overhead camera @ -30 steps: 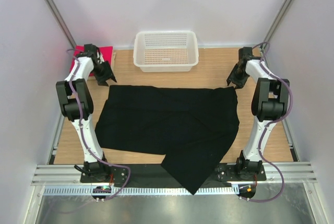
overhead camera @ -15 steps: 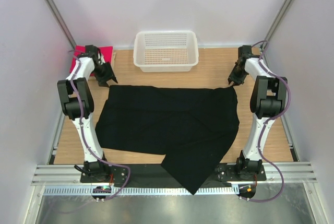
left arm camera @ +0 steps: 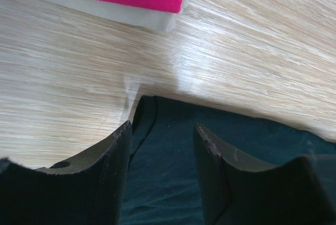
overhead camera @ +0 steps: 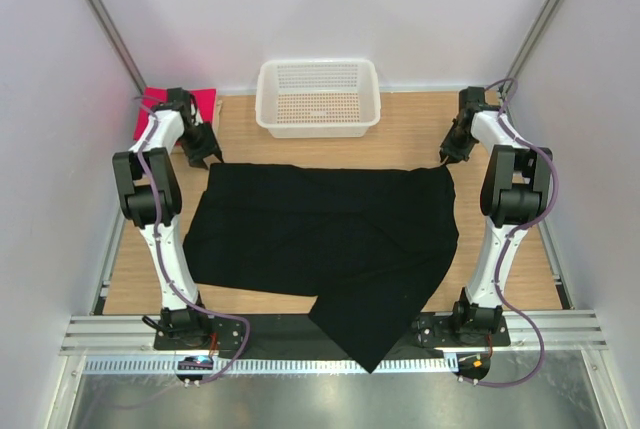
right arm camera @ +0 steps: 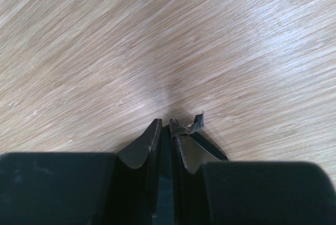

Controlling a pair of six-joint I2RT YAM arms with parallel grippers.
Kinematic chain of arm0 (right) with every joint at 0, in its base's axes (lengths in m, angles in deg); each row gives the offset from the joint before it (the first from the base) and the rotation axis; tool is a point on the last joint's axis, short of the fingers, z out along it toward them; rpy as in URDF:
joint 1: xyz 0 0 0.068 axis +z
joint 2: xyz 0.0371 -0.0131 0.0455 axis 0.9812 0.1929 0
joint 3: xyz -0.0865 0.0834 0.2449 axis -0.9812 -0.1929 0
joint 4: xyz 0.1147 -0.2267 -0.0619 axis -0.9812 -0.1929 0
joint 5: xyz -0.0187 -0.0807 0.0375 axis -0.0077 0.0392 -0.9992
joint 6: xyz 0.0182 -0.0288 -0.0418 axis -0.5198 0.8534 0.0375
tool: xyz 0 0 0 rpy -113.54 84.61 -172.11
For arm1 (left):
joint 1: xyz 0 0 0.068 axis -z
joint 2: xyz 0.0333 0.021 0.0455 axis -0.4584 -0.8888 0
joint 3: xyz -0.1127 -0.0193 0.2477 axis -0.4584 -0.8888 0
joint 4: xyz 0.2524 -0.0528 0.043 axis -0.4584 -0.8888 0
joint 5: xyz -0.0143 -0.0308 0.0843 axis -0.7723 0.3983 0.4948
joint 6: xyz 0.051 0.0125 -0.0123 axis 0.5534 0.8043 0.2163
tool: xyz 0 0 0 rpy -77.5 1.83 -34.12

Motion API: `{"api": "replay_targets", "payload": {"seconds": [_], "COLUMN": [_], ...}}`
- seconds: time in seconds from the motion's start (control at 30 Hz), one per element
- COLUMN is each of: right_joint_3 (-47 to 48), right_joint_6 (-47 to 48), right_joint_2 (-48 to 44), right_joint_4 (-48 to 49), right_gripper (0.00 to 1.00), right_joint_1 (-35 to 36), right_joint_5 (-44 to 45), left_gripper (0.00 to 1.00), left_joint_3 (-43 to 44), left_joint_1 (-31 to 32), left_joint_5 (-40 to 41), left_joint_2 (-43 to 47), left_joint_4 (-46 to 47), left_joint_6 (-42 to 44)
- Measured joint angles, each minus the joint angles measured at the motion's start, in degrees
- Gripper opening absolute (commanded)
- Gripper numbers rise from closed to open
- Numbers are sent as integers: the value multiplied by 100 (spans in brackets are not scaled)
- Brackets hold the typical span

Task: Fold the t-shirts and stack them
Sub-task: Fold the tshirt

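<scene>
The large black t-shirt point(overhead camera: 325, 234) lies spread flat, with a flap hanging over the near edge. My left gripper point(overhead camera: 204, 152) is open at the shirt's far left corner. In the left wrist view that corner point(left arm camera: 165, 146) lies between the left gripper's point(left arm camera: 163, 133) spread fingers. My right gripper point(overhead camera: 447, 157) is at the far right corner. In the right wrist view the right gripper point(right arm camera: 169, 125) is closing on a thin fold of black cloth point(right arm camera: 167, 183). The pink-red t-shirt point(overhead camera: 203, 102) lies folded at the back left, on a pale beige layer point(left arm camera: 105, 11).
A white mesh basket point(overhead camera: 318, 97) stands at the back middle of the wooden table point(overhead camera: 410, 134). Grey walls and metal posts close in both sides. A torn bit of tape point(right arm camera: 197, 121) sticks out from a right fingertip.
Both grippers have shifted only slightly near the shirt's far corners. The black shirt lies as before.
</scene>
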Motion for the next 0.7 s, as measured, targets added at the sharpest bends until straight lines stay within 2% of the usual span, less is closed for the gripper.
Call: {"api": "replay_targets", "payload": {"seconds": [0.27, 0.4, 0.5, 0.57, 0.63, 0.7], "right_joint_3": [2, 2, 4, 9, 9, 9], "right_joint_6": [0, 0, 0, -4, -24, -72], "right_joint_2": [52, 92, 96, 96, 96, 96], "right_joint_4": [2, 4, 0, 2, -2, -2], "right_gripper": [15, 13, 8, 1, 1, 1], "right_joint_1": [-13, -15, -22, -24, -22, -24], "right_joint_5": [-87, -92, -94, -90, -79, 28], "left_gripper": [43, 35, 24, 12, 0, 0], "left_joint_3": [173, 332, 376, 376, 376, 376], "left_joint_1": [7, 11, 13, 17, 22, 26], "left_joint_5": [28, 13, 7, 7, 17, 55], "left_joint_2": [-227, -407, -422, -422, -422, -422], "left_joint_4": [2, -37, -24, -20, -17, 4], "left_joint_6": [-2, -4, -9, -42, -63, -76]}}
